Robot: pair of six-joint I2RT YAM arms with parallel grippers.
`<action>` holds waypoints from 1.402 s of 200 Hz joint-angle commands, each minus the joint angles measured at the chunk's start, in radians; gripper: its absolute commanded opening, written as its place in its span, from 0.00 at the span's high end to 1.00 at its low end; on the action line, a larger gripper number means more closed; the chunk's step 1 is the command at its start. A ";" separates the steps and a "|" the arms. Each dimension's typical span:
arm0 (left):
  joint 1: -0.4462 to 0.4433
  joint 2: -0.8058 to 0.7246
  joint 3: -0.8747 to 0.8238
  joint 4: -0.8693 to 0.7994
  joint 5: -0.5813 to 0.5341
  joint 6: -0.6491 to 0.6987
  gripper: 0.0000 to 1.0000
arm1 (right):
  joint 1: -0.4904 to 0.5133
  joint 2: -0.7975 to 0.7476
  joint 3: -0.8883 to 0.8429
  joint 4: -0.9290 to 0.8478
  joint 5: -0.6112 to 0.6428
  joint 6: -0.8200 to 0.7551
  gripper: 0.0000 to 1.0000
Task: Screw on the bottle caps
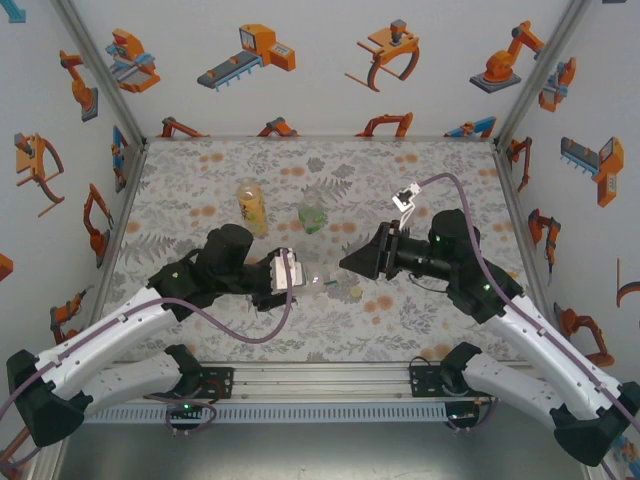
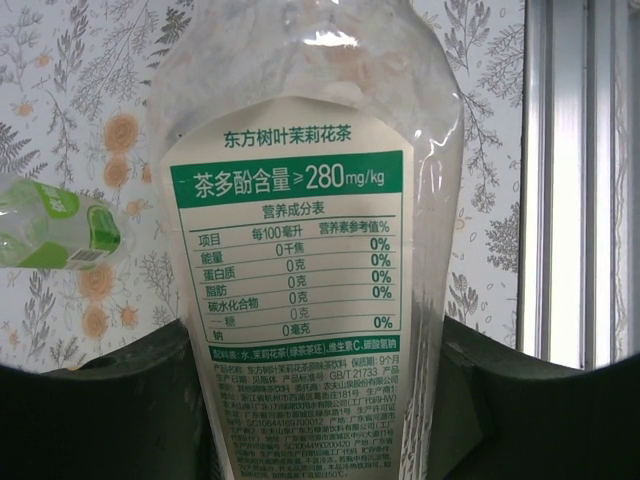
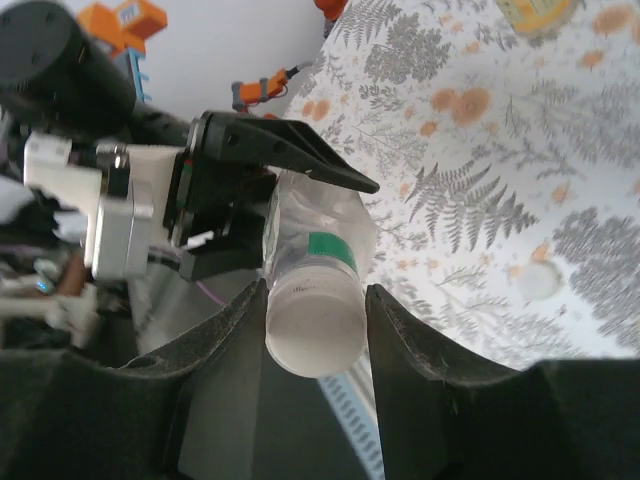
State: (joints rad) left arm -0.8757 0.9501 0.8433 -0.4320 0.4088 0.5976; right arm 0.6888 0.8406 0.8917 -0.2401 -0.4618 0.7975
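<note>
My left gripper (image 1: 297,270) (image 2: 315,400) is shut on the slim clear bottle (image 2: 300,200) (image 1: 305,270) with the green-white label and holds it sideways above the table, neck toward the right arm. A white cap (image 3: 315,325) sits on the bottle's neck (image 3: 320,235). My right gripper (image 1: 345,264) (image 3: 315,300) is closed around that cap, one finger on each side. The amber-yellow bottle (image 1: 252,205) and the short green-tinted bottle (image 1: 312,217) (image 2: 60,225) stand upright farther back. A small pale cap (image 1: 352,291) (image 3: 540,280) lies on the table under the grippers.
The floral table cover (image 1: 200,180) runs between printed walls, with aluminium posts (image 2: 570,180) at the corners. A rail (image 1: 320,385) crosses the near edge between the arm bases. A loose cable (image 1: 440,182) loops over the right arm.
</note>
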 commanded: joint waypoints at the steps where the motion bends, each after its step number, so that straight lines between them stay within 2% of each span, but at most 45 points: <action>1: 0.001 0.004 0.016 0.086 -0.019 -0.001 0.97 | 0.008 0.030 0.029 -0.153 0.034 0.280 1.00; 17: 0.001 0.007 0.014 0.086 -0.025 -0.001 0.97 | 0.010 0.049 0.047 -0.237 0.037 0.352 1.00; 31: 0.001 0.009 0.014 0.085 -0.030 -0.001 0.97 | 0.009 0.058 0.049 -0.235 0.016 0.390 1.00; 72: 0.001 0.015 0.016 0.086 -0.018 0.000 0.97 | 0.009 0.055 0.064 -0.211 0.054 0.339 1.00; 94: 0.001 0.015 0.017 0.084 -0.016 0.000 0.97 | 0.010 0.074 0.081 -0.193 0.046 0.304 0.70; 121: 0.001 0.014 0.017 0.081 -0.018 0.000 0.97 | 0.009 0.105 0.106 -0.190 0.014 0.272 0.49; 138: 0.001 0.013 0.019 0.081 -0.015 0.000 0.97 | 0.009 0.117 0.116 -0.177 -0.018 0.223 0.41; 171: 0.001 0.014 0.019 0.079 -0.020 -0.001 0.97 | 0.008 0.123 0.138 -0.194 -0.046 0.140 0.35; 183: 0.001 0.016 0.019 0.078 -0.024 -0.001 0.97 | 0.008 0.133 0.147 -0.194 -0.060 0.137 0.35; 197: 0.001 0.018 0.020 0.076 -0.028 0.000 0.97 | 0.008 0.145 0.156 -0.202 -0.070 0.136 0.40; 242: 0.001 0.019 0.021 0.073 -0.034 0.001 0.97 | 0.005 0.150 0.176 -0.233 -0.072 0.136 0.50; 280: 0.001 0.018 0.022 0.073 -0.037 0.001 0.97 | -0.001 0.157 0.173 -0.245 -0.063 0.191 0.66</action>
State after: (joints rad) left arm -0.8764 0.9691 0.8429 -0.3786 0.3706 0.6060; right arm 0.6907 0.9951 1.0332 -0.4603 -0.5159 0.9489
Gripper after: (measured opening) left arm 0.547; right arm 0.417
